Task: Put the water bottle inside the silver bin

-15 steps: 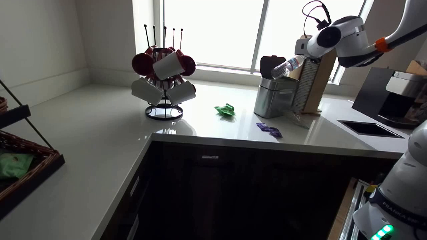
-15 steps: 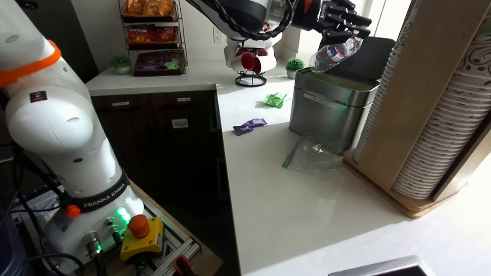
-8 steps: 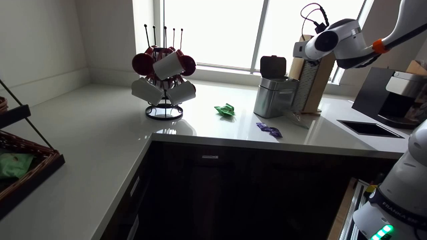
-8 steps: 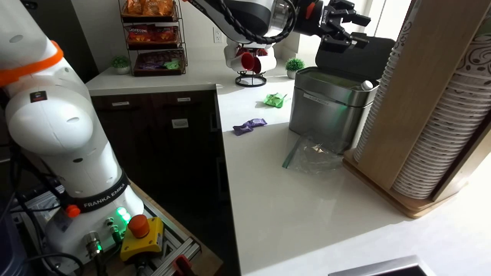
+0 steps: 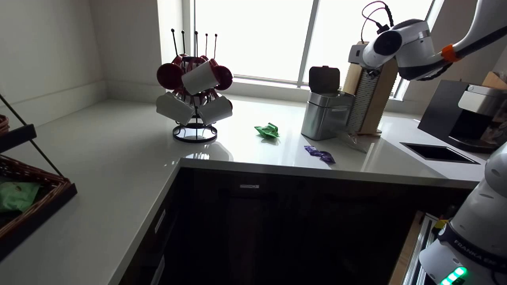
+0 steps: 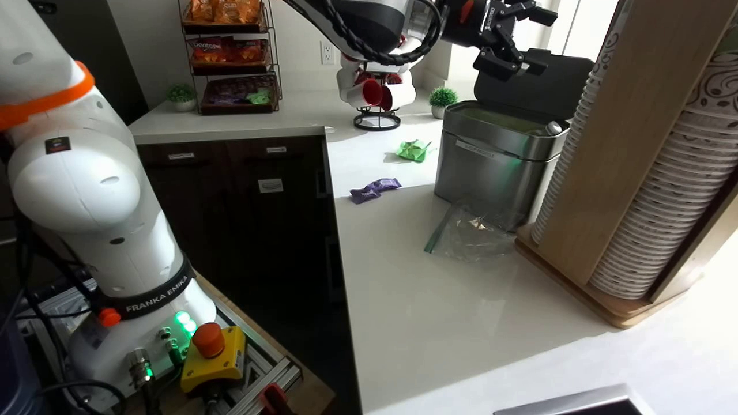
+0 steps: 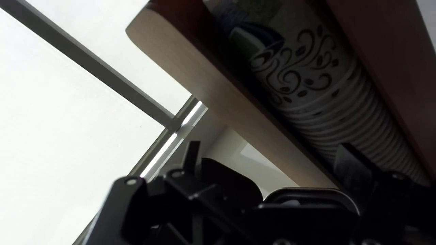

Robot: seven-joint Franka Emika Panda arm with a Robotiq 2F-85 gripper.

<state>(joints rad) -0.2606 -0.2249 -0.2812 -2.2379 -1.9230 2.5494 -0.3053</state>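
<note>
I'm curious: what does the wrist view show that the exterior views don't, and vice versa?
Wrist view only: a blue picture printed on a paper cup.
Exterior views only: the mug rack, mugs, green packet, purple packets and clear plastic bag.
Shared: the wooden cup holder, cup stack, window, silver bin, its raised lid and the end effector. The water bottle peeks from the bin in an exterior view; the wrist view is unclear.
</note>
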